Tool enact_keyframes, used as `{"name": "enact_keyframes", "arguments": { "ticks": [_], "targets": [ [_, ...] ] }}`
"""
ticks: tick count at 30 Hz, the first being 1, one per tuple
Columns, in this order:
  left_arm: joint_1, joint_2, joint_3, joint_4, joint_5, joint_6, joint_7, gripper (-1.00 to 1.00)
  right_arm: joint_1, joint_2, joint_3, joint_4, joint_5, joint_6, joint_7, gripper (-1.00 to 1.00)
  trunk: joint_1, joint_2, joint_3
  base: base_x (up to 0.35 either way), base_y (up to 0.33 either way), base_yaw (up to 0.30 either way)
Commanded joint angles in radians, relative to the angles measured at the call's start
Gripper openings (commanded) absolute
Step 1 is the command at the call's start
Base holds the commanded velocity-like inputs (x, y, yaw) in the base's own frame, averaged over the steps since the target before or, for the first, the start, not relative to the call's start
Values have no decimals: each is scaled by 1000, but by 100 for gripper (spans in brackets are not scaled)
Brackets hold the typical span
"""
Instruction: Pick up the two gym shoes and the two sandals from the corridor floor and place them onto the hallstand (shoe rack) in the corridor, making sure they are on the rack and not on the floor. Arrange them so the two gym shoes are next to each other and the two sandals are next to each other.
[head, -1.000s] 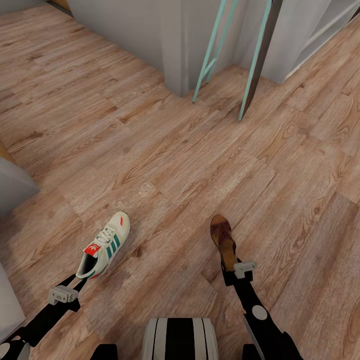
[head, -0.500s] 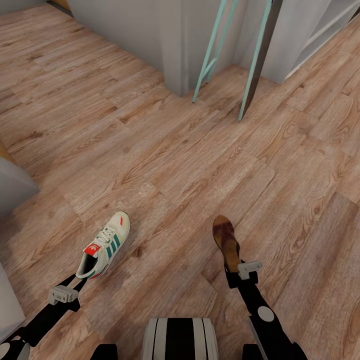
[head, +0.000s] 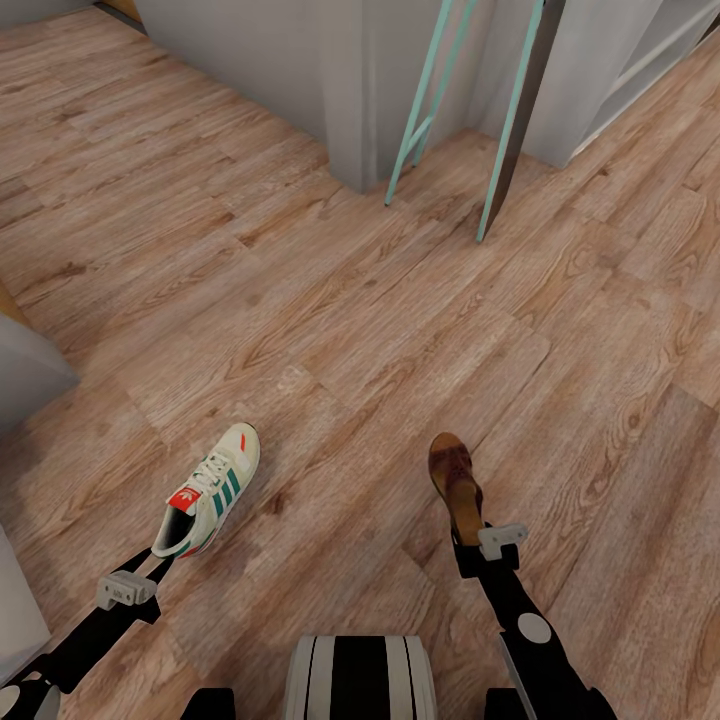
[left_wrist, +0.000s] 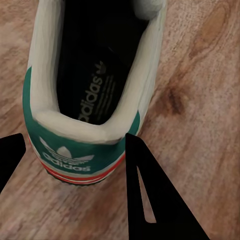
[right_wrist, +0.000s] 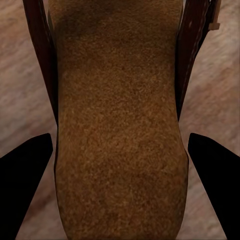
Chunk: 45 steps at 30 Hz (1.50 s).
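Underfoot, brown wood-grain floor (head: 330, 300) runs across the whole head view, its planks laid on a slant. At about 12 o'clock stands a pale grey wall corner (head: 345, 90), and just right of it, near 1 o'clock, lean two thin teal poles (head: 425, 100). At 9 o'clock a pale grey edge (head: 25, 370) juts in; whether it belongs to the shoe rack cannot be told.

One sneaker (head: 208, 490), cream-white with green stripes and an orange-red tongue patch, is at about 7 o'clock, toe pointing away from the robot. The left gripper (head: 160, 565) is at its heel. In the left wrist view the fingers (left_wrist: 150, 195) stand on either side of the green heel (left_wrist: 75, 150), one pressed close to it and the other at the picture's edge, so the hold looks like a pinch on the heel, though full contact is not plain to see.

One dark brown sandal (head: 455, 485) is at about 5 o'clock, toe also pointing away. The right gripper (head: 470, 545) meets its heel end. In the right wrist view the tan footbed (right_wrist: 117, 125) lies between two fingertips (right_wrist: 25, 170) set wide apart, with floor showing between each tip and the sandal, so the claw looks spread and not squeezing.

Gripping each shoe at the heel probably lets both be carried at once.
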<state>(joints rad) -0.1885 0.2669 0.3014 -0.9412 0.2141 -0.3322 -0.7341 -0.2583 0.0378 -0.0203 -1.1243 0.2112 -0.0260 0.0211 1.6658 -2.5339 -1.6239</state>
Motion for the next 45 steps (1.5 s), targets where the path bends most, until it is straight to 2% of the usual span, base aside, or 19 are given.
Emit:
{"name": "enact_keyframes", "arguments": {
  "ticks": [1,9,18,32,39,45],
  "targets": [
    [-1,0,1,1,7,1,-7,-100,0,1,-2,-1,7,-2,2,-100,0,0,0,0,0,0],
    [0,0,1,1,7,1,-7,-100,11,6,-1,-10,7,-7,-8,-100,0,0,0,0,0,0],
    [0,0,1,1,7,1,-5,-100,30,7,3,-19,7,-27,-61,-100,0,0,0,0,0,0],
    [-1,0,1,1,7,1,-4,-100,33,9,4,-19,5,-32,-74,-100,0,0,0,0,0,0],
    [0,0,2,1,7,1,-4,-100,32,35,3,-19,6,-31,-76,-100,0,0,0,0,0,0],
    [-1,1,2,1,7,1,-4,-100,32,40,2,-20,7,-32,-77,-100,0,0,0,0,0,0]
  ]
}}
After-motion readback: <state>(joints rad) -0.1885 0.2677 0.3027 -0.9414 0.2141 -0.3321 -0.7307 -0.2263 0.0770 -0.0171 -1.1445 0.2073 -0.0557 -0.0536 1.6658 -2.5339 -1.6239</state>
